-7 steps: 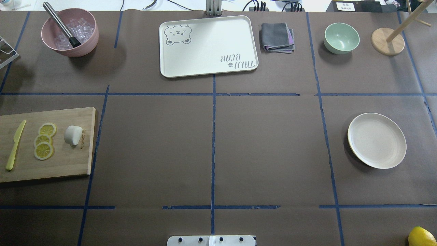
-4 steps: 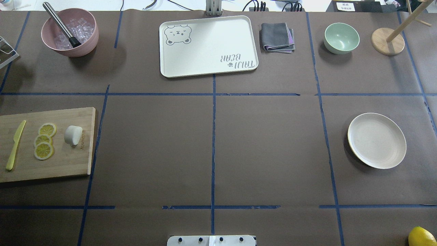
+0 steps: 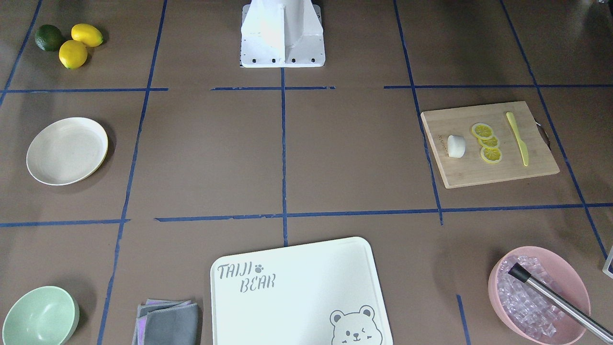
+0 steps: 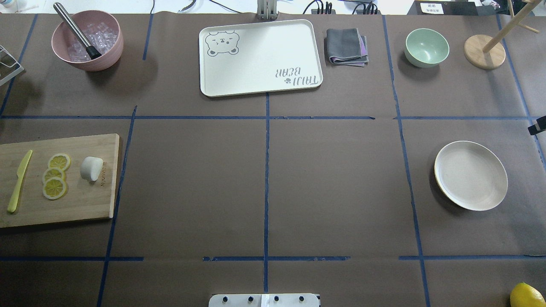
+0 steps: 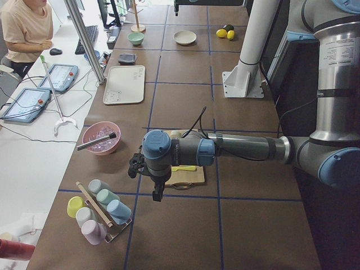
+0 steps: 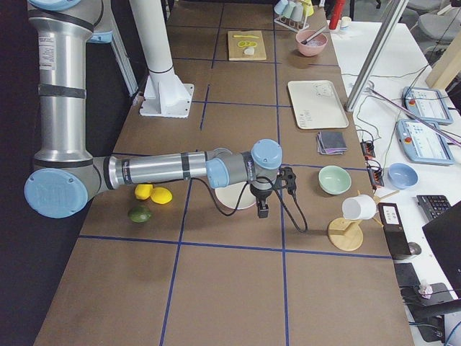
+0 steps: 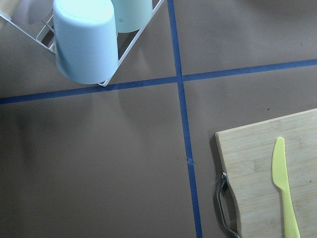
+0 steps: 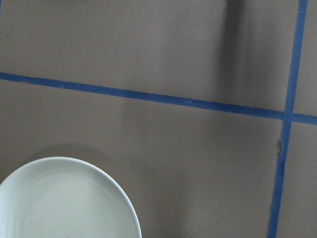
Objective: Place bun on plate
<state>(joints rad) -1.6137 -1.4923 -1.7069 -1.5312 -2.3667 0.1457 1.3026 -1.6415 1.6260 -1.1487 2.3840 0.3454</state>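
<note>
The white bun (image 4: pixel 91 168) (image 3: pixel 456 145) lies on a wooden cutting board (image 4: pixel 85 204), beside the lemon slices (image 4: pixel 55 175). The cream plate (image 4: pixel 471 175) (image 3: pixel 67 151) (image 8: pixel 64 198) sits far across the table with nothing on it. My left gripper (image 5: pixel 155 194) hangs past the board's outer end, beyond the yellow knife (image 7: pixel 285 183). I cannot tell whether it is open or shut. My right gripper (image 6: pixel 263 210) hovers just past the plate's far side. Only a dark sliver (image 4: pixel 537 125) of it shows from overhead, so I cannot tell its state either.
A bear-printed tray (image 4: pixel 260 57), folded grey cloth (image 4: pixel 346 46), mint bowl (image 4: pixel 426 47) and pink bowl of ice with a metal tool (image 4: pixel 87 40) line the far edge. A rack of cups (image 7: pixel 86 39) stands past the board. Lemons and a lime (image 3: pixel 69 40) lie near the plate.
A dark part of the right gripper has come into the overhead view at its right edge, above the plate. The bun, board and plate have not moved.
</note>
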